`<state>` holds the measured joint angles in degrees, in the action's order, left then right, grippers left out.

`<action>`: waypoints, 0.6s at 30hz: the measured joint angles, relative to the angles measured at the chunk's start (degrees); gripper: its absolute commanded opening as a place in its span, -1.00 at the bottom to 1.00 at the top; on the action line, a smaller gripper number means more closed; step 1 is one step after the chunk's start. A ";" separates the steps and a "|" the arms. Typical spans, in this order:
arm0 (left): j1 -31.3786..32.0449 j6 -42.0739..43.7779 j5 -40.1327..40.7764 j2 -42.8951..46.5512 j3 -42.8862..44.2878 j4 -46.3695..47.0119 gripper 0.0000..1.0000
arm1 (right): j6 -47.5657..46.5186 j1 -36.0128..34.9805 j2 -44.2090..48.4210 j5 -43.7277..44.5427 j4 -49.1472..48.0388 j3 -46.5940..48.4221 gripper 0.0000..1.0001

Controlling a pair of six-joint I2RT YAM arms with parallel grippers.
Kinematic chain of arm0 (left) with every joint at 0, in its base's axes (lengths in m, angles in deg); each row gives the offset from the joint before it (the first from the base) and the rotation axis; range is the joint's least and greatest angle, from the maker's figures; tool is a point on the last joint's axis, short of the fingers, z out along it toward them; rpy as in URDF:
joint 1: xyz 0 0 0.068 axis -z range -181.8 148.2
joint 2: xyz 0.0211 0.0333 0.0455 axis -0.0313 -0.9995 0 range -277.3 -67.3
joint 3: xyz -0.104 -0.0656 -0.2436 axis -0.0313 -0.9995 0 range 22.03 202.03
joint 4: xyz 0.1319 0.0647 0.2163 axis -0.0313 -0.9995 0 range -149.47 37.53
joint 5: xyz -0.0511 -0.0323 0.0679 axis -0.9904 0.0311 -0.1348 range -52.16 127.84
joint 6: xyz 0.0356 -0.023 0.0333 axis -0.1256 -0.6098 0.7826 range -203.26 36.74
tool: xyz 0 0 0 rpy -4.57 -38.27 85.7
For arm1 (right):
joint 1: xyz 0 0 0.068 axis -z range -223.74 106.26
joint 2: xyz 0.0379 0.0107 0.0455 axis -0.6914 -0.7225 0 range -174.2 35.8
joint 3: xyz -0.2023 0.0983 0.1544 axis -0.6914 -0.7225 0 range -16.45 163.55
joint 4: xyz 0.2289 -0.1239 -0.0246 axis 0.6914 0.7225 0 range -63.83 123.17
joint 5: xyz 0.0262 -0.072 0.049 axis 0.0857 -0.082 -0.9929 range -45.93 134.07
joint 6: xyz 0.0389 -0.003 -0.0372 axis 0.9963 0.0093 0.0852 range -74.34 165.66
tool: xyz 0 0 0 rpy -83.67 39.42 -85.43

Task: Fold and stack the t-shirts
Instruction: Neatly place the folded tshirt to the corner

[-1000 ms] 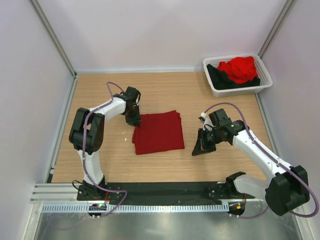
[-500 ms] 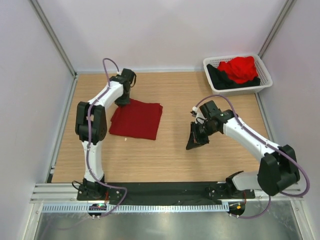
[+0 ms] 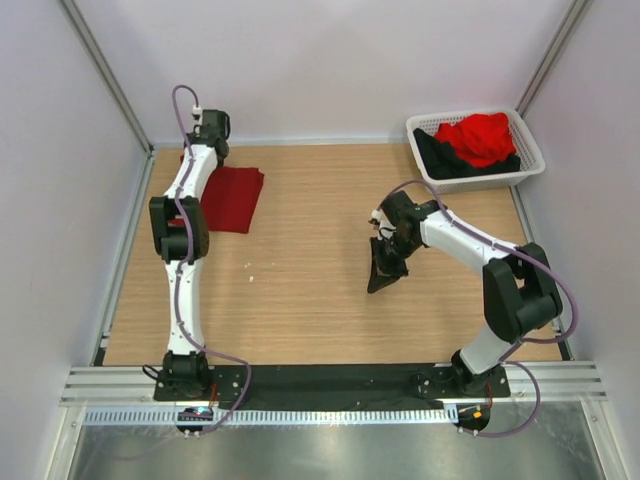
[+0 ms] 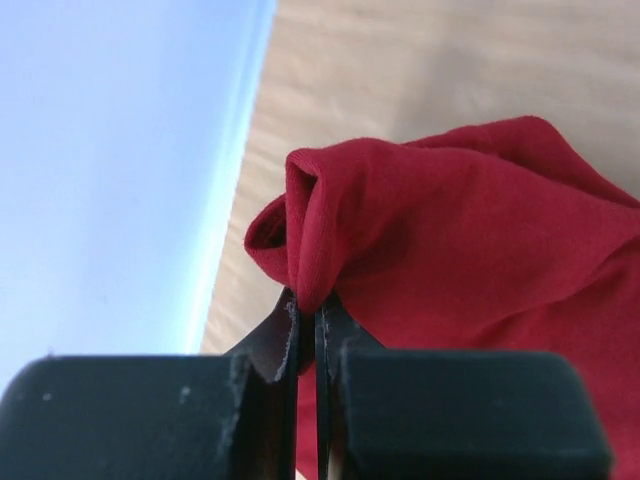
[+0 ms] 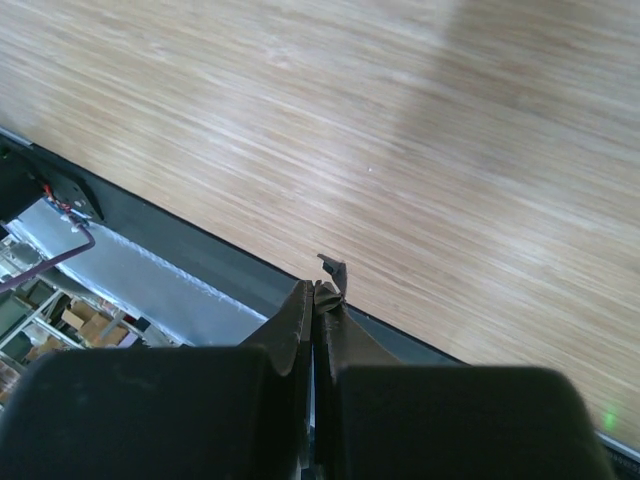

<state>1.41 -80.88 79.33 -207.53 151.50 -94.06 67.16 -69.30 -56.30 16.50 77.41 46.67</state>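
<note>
Crimson t-shirt (image 4: 470,230), folded, lies at desk's far-left corner; left gripper (image 4: 306,305) clamped on bunched edge. Step, likely: placing stack base. Next: release, fetch bright red t-shirt (image 3: 480,138) from basket (image 3: 425,180), far-right corner. Right gripper (image 5: 318,295) pinched together, empty, mid-desk.

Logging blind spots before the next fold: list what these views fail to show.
Top view: the left arm covers the crimson shirt's left edge.
Left wrist view: that shirt runs off the right edge.
Top view: the red shirt covers most of the black shirt.

Three t-shirts (image 3: 235,198) (two basketed), one basket (image 3: 470,183)
</note>
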 measured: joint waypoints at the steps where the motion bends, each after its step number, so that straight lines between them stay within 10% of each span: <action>1: -0.42 1.36 0.39 -1.53 1.81 1.42 -1.00 | -0.28 0.02 -1.09 0.26 0.24 0.63 -0.98; 18: -4.48 5.35 4.48 -7.98 6.19 19.96 -1.00 | -1.68 1.95 -8.46 2.86 3.10 8.35 -0.98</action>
<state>-3.08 -75.53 83.81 -215.51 157.68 -74.10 65.47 -67.36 -64.76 19.36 80.51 55.02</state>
